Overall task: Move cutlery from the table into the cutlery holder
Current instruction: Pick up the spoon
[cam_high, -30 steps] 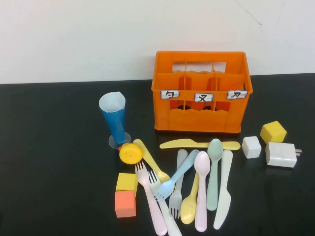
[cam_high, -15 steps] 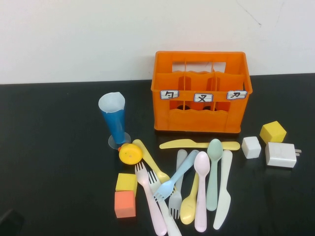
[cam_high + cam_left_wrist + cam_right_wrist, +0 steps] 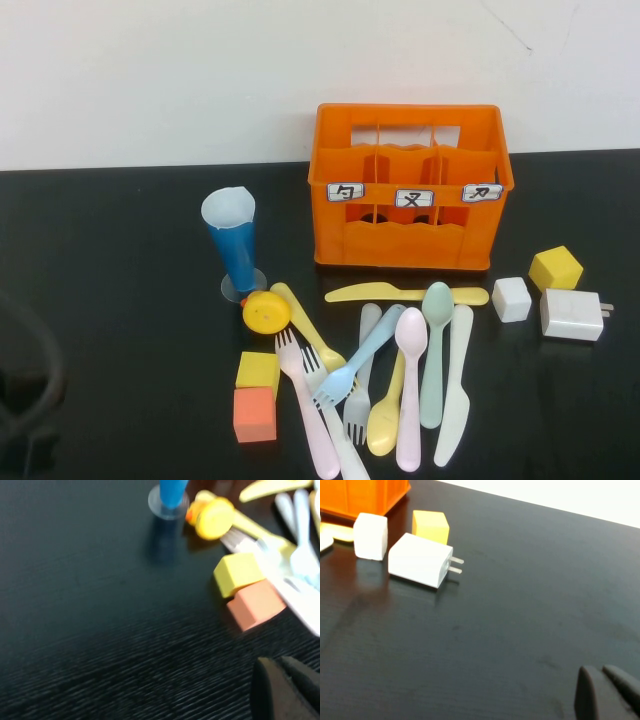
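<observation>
Several pastel pieces of cutlery lie in a loose pile on the black table (image 3: 120, 300) in front of the orange cutlery holder (image 3: 400, 240). Among them are a pink fork (image 3: 305, 410), blue fork (image 3: 355, 360), pink spoon (image 3: 409, 390), mint spoon (image 3: 433, 350), white knife (image 3: 455, 390) and yellow knife (image 3: 400, 294). My left arm (image 3: 30, 390) shows at the lower left edge, far left of the pile. The left gripper (image 3: 282, 667) is shut and empty above bare table. The right gripper (image 3: 600, 672) is shut and empty, out of the high view.
A blue cone cup (image 3: 232, 245) and a yellow round toy (image 3: 266, 312) stand left of the pile, with a yellow cube (image 3: 258, 370) and an orange cube (image 3: 254, 414). A white cube (image 3: 511, 299), a yellow cube (image 3: 555, 268) and a white charger (image 3: 572, 314) lie right of the holder.
My left arm has come into the high view at the lower left edge and reaches further in now. The cutlery and the holder have not moved.
</observation>
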Robot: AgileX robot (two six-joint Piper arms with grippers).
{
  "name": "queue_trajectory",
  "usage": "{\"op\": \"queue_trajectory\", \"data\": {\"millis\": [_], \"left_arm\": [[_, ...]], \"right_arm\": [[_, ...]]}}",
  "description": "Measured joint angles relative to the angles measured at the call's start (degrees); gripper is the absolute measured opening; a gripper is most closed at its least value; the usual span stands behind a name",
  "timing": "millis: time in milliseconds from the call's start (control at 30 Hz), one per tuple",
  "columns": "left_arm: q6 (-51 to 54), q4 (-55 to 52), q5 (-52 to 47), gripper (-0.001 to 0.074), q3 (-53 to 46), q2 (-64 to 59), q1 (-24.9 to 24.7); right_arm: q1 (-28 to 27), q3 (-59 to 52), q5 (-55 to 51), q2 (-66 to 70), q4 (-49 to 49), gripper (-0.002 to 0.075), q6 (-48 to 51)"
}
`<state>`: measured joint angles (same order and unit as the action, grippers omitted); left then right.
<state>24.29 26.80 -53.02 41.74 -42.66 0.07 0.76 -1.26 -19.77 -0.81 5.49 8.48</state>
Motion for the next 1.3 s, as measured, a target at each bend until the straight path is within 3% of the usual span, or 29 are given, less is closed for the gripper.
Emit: {"op": "queue_trajectory", "data": {"millis": [133,533,667,933,1300], "left_arm": [[0.65,-4.68,-1.48,-0.0001,4.91,-7.42,-4.1],[-13.15,-16.44,-0.73,0.0,17.41,-28.5,-32.93],[-14.02,-18.69,-0.61,0.0062,23.0,-37.74,-39.04],[-18.93,-19.75,-1.16,0.0347,36.75,-54.47,-44.44],[-31.24,-24.43,-1.09,0.0368,48.1,-69.04,-45.66]], "right_arm": [[0.0,0.0,0.0,0.0,0.0,-0.0003,0.0],[0.0,0.0,0.0,0.0,0.0,-0.0003,0.0],[0.0,0.0,0.0,0.0,0.0,-0.0003,0.0],[0.0,0.0,0.0,0.0,0.0,-0.0003,0.0],[0.0,0.0,0.0,0.0,0.0,-0.0003,0.0]]}}
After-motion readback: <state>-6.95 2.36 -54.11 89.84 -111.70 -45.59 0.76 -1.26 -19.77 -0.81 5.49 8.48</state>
